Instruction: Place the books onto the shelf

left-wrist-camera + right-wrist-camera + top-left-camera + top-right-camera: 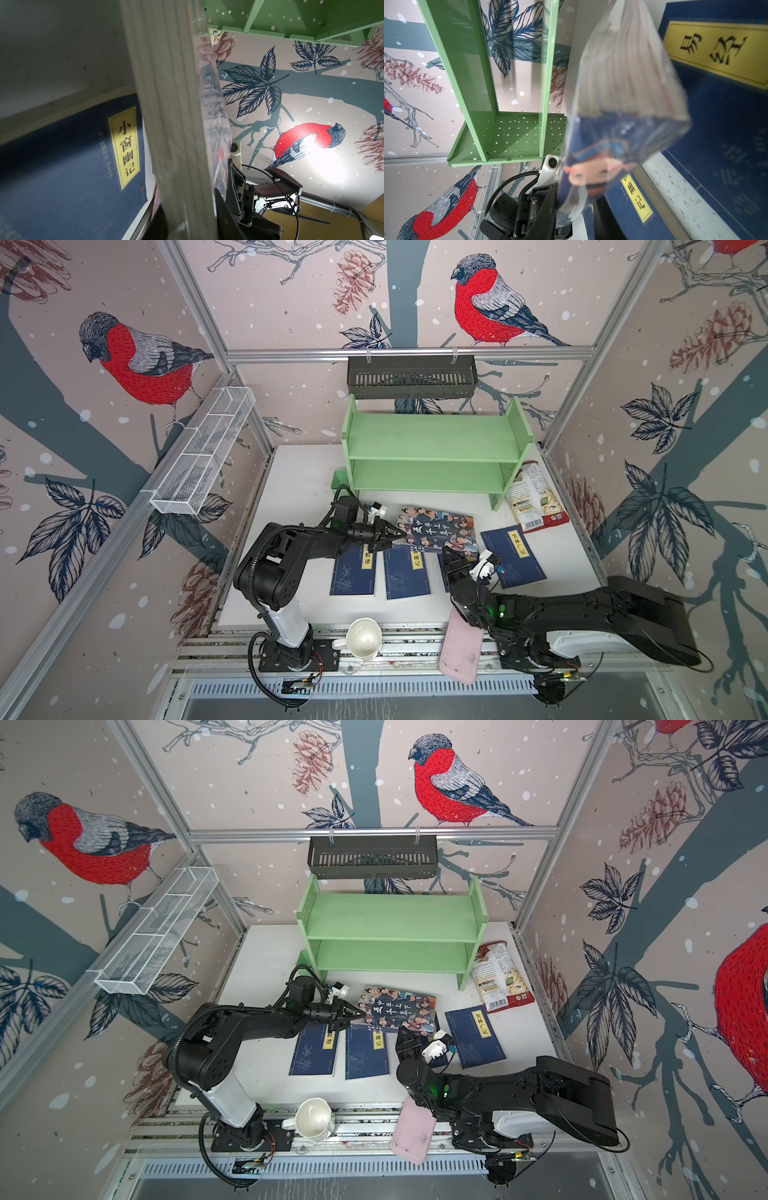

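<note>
Jaws of left gripper (399, 534) at 9 o'clock and right gripper (451, 552) at 5 pinch the big book (440, 526); raise it level toward shelf (432, 435).

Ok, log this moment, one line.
left gripper: shut on cartoon book | right gripper: shut on same book | shelf: no books

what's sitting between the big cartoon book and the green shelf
Nothing visible. The cartoon book, gripped at its edges by the left gripper and right gripper, faces only bare table up to the shelf. The snack bag lies off to the side, by the shelf's right panel.
</note>
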Robot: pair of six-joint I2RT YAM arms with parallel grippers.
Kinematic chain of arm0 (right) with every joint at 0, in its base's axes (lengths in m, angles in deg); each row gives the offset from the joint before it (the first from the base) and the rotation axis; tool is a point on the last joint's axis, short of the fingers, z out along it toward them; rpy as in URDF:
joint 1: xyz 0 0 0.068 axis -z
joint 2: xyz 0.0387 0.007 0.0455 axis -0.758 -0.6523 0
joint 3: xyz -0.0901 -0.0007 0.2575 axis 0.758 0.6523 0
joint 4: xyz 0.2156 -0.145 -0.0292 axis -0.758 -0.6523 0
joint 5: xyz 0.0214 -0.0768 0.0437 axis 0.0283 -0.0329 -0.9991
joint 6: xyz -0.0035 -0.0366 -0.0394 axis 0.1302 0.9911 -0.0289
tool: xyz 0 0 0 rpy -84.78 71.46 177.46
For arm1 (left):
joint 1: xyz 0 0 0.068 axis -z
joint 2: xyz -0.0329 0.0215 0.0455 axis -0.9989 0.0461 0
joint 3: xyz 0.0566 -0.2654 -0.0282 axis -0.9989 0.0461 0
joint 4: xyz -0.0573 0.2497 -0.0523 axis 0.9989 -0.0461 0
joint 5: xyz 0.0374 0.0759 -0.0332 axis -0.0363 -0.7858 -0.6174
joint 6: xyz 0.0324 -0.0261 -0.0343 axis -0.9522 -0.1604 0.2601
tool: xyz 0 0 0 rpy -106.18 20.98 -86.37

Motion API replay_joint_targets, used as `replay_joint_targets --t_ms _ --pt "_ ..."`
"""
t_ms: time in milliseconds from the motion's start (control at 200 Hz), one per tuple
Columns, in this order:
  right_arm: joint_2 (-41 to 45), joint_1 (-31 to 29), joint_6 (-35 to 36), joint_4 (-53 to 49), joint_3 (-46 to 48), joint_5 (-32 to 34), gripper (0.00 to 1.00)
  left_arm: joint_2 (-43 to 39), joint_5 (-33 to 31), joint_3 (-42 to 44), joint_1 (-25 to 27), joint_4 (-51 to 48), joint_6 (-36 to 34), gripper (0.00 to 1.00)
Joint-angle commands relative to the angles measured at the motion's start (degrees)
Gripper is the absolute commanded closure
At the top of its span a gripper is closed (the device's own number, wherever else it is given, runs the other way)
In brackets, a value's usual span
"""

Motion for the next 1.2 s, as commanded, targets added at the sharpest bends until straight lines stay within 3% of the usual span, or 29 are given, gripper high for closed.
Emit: replay_joint_targets --t_ms 0,105,315,585,881,1196 --pt "-0.32 -0.61 1.5 1.02 -0.27 -3.19 0.86 -0.62 5.82 0.16 0.32 3.82 -1.89 0.94" --pt "-0.76 -0.64 0.86 0.72 -0.21 -3.0 0.73 -1.33 5.77 0.57 0.32 4.46 -1.3 1.0" --pt "-2.48 -0.47 -0.33 0.7 -0.29 -2.31 0.57 -3.37 6.41 2.43 0.33 10.28 2.64 1.0" --pt "-3.33 -0.2 -1.57 1.01 -0.29 -0.77 0.46 -4.74 7.73 4.18 0.32 17.05 6.38 1.0" --pt "-2.33 0.23 -1.76 1.48 -0.12 1.19 0.43 -5.91 8.88 5.91 0.32 22.1 8.45 1.0" --pt "-1.48 1.19 1.12 5.51 0.32 1.81 0.44 -8.57 8.61 6.0 0.41 16.27 2.11 1.0"
